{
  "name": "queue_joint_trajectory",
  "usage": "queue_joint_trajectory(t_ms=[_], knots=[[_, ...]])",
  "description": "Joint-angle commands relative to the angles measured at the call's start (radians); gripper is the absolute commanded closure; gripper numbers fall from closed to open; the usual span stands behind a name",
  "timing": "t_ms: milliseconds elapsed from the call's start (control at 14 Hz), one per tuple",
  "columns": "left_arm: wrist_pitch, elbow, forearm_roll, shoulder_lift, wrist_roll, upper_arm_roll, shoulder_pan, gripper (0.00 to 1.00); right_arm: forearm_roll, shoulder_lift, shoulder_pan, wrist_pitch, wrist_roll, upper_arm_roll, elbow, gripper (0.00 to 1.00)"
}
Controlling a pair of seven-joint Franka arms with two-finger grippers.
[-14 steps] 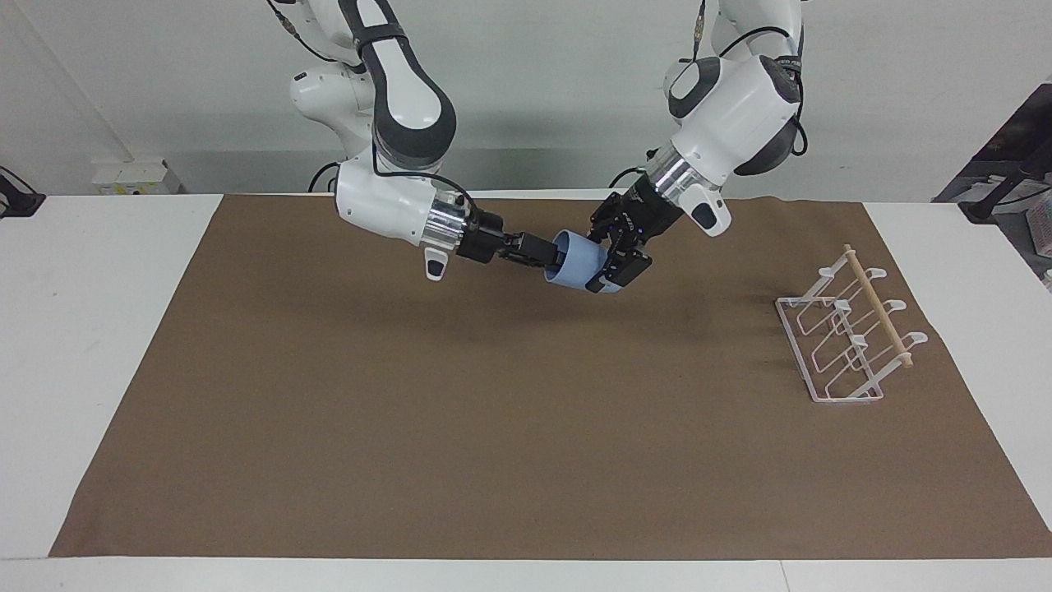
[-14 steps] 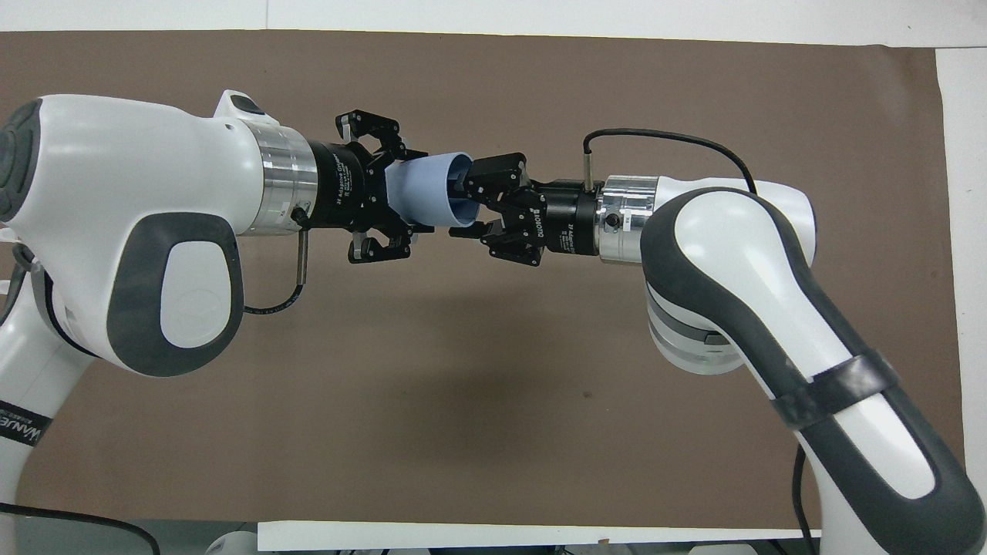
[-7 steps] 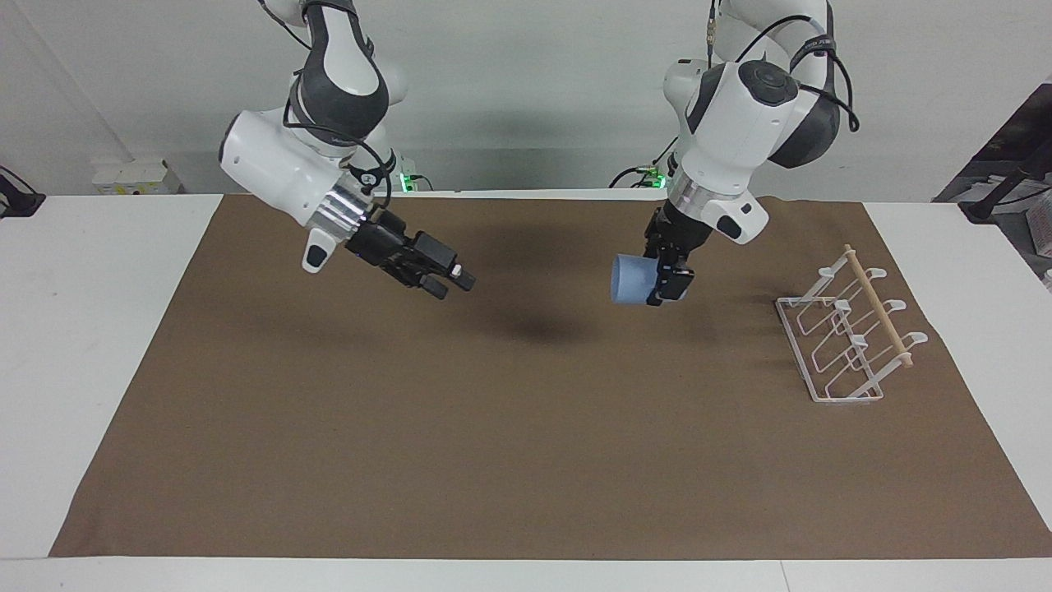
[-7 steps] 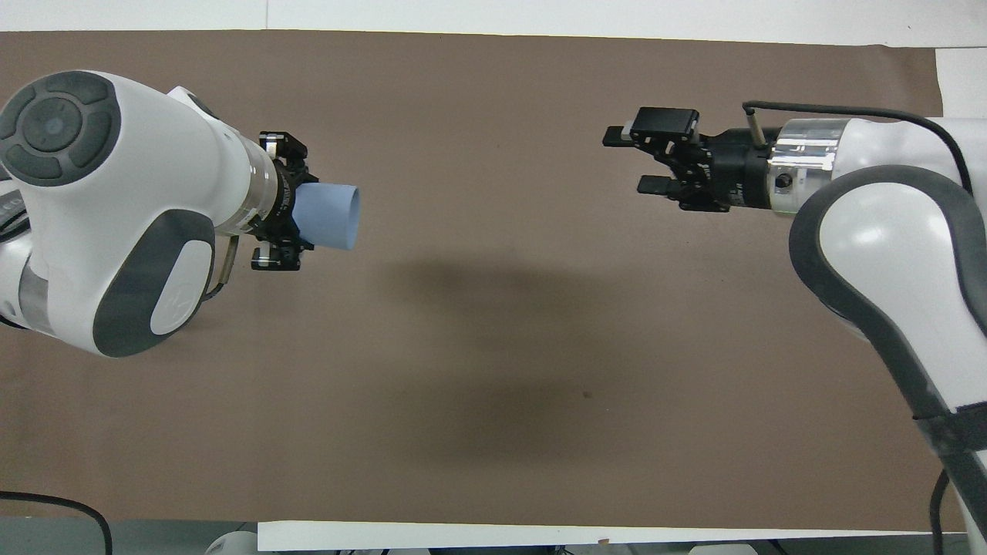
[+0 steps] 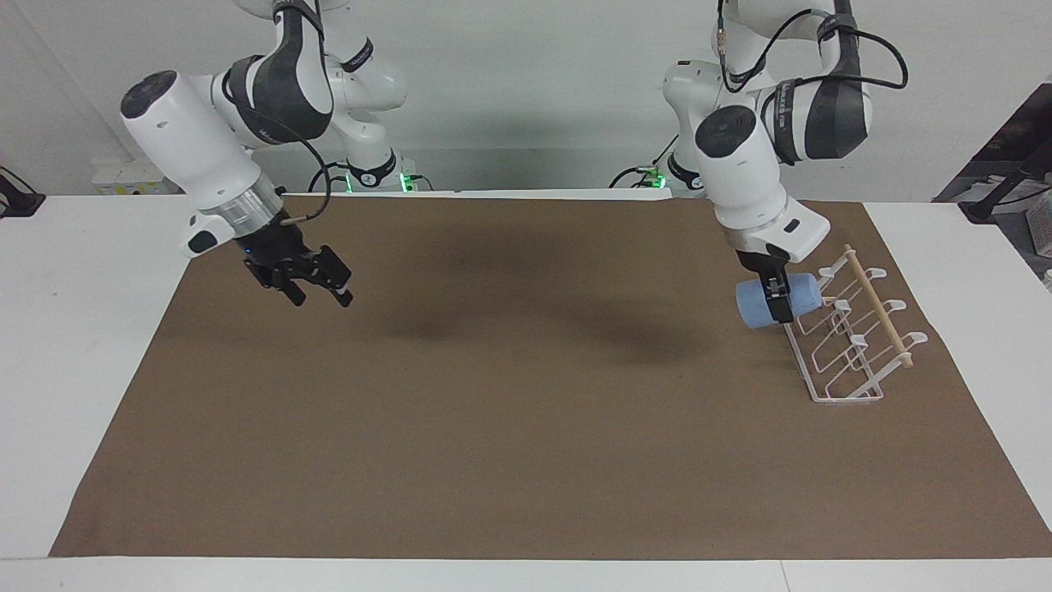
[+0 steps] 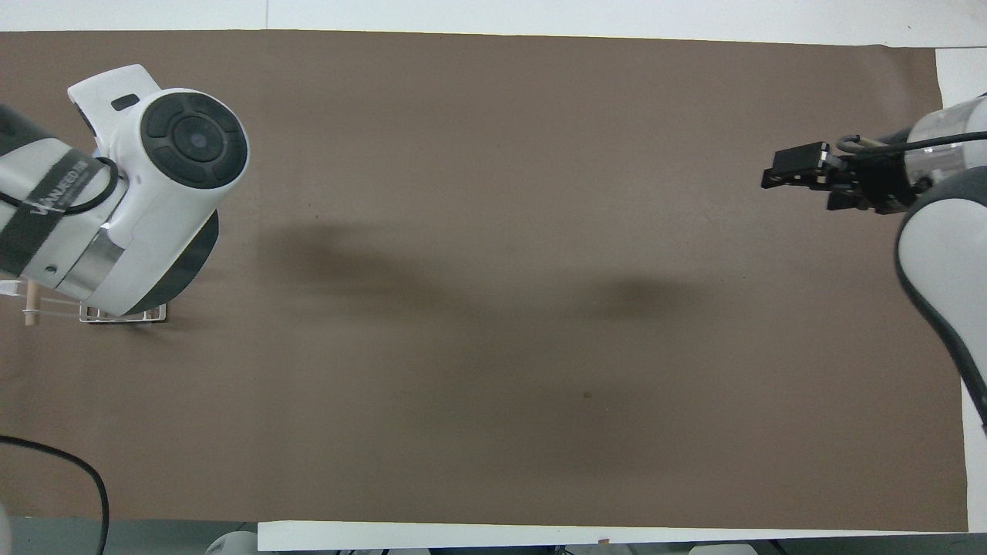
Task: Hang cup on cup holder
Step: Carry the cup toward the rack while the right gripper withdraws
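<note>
The light-blue cup point(image 5: 752, 309) lies on its side in my left gripper point(image 5: 777, 301), which is shut on it and holds it above the mat. The cup hangs against the robot-side corner of the white wire cup holder point(image 5: 846, 345); I cannot tell whether they touch. The holder's wooden rod point(image 5: 878, 306) runs along its top. In the overhead view the left arm hides the cup and its gripper; only a corner of the holder point(image 6: 123, 313) shows. My right gripper point(image 5: 322, 293) is open and empty, raised over the mat toward the right arm's end, and it also shows in the overhead view point(image 6: 783, 173).
A brown mat point(image 5: 526, 411) covers most of the white table point(image 5: 82, 329). The cup holder stands on the mat near its edge at the left arm's end.
The right gripper let go of the cup and drew back toward its own end of the table. The left arm carried the cup from the middle of the mat to the cup holder.
</note>
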Motion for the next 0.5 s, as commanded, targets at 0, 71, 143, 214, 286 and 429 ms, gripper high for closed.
queue_joint_trajectory(t_ms=[0,71,143,214,286,429], knots=[[-0.028,-0.006,0.219,0.047,-0.007,-0.005,0.064,0.61,-0.101,-0.008,-0.013,-0.237,-0.006,0.007,0.151,0.01],[-0.024,-0.022,0.295,0.042,-0.007,-0.005,0.082,0.61,-0.127,-0.005,-0.014,-0.313,-0.007,0.009,0.199,0.01],[-0.011,-0.04,0.329,0.038,-0.007,-0.007,0.096,0.61,-0.133,-0.005,-0.017,-0.364,-0.012,0.006,0.225,0.01],[0.005,-0.051,0.347,0.042,-0.01,-0.007,0.098,0.61,-0.133,0.003,-0.029,-0.402,-0.021,0.001,0.264,0.01],[0.006,-0.052,0.373,0.056,-0.01,-0.005,0.096,0.61,-0.141,0.013,-0.037,-0.421,-0.042,0.01,0.279,0.01],[0.0,-0.052,0.389,0.065,-0.01,-0.007,0.087,0.61,-0.14,0.044,-0.042,-0.433,-0.049,0.019,0.287,0.01]])
